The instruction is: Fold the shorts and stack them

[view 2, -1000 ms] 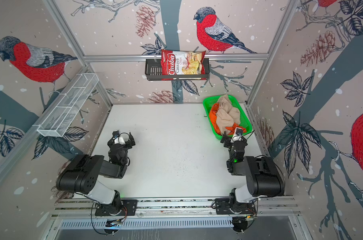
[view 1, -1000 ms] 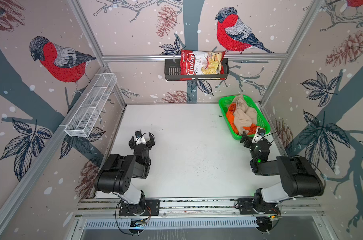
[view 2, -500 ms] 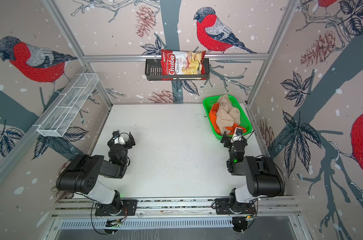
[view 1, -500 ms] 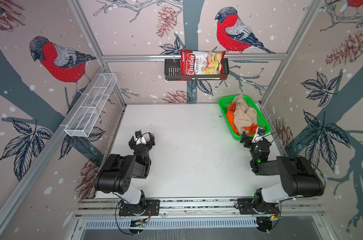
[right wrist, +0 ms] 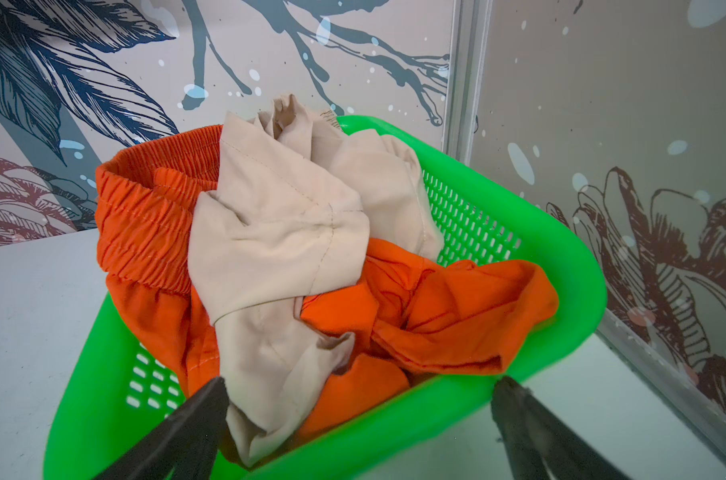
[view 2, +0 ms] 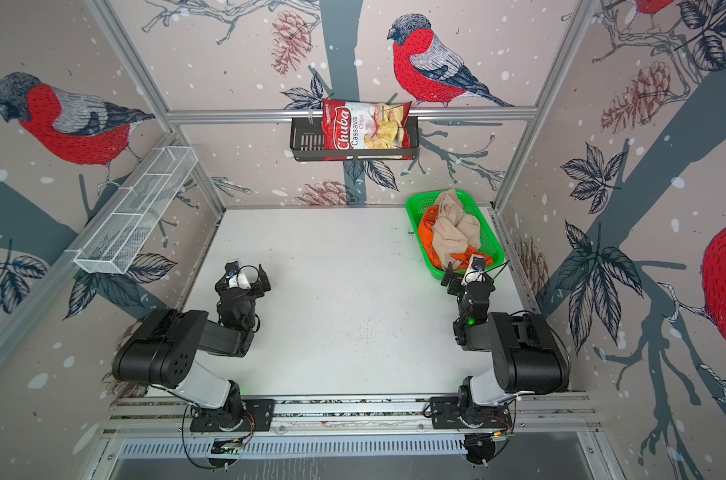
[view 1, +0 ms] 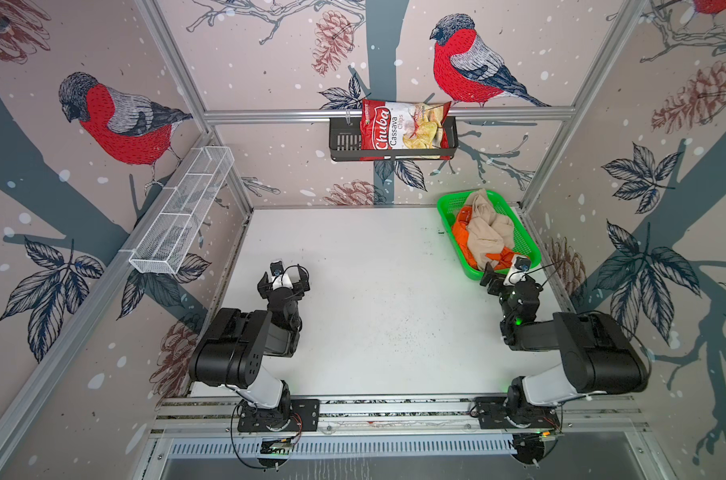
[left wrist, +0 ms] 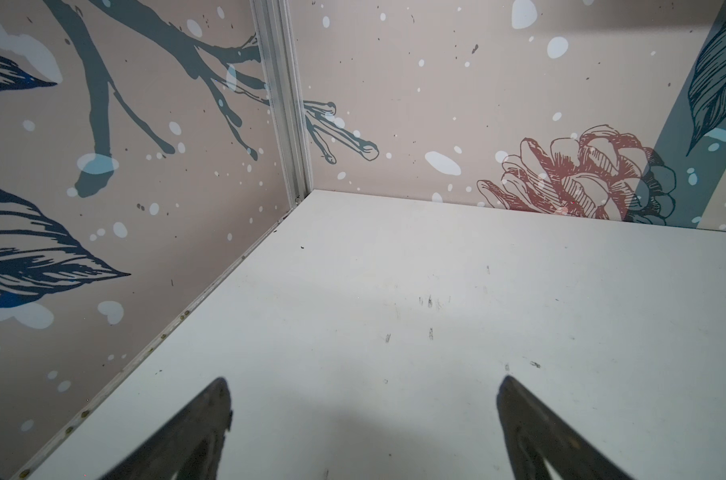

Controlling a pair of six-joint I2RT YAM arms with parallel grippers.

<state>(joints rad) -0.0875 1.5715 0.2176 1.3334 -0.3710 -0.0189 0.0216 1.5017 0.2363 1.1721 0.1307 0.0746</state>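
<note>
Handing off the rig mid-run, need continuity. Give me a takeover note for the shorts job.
Both open and empty: left pincer over bare table; right pincer at the near end of the green basket.
Things: beige shorts crumpled on top of orange shorts, both in the basket at the table's far right corner.
Done: nothing folded or stacked.
Left: pull out both pairs, fold each, stack them on the table.
</note>
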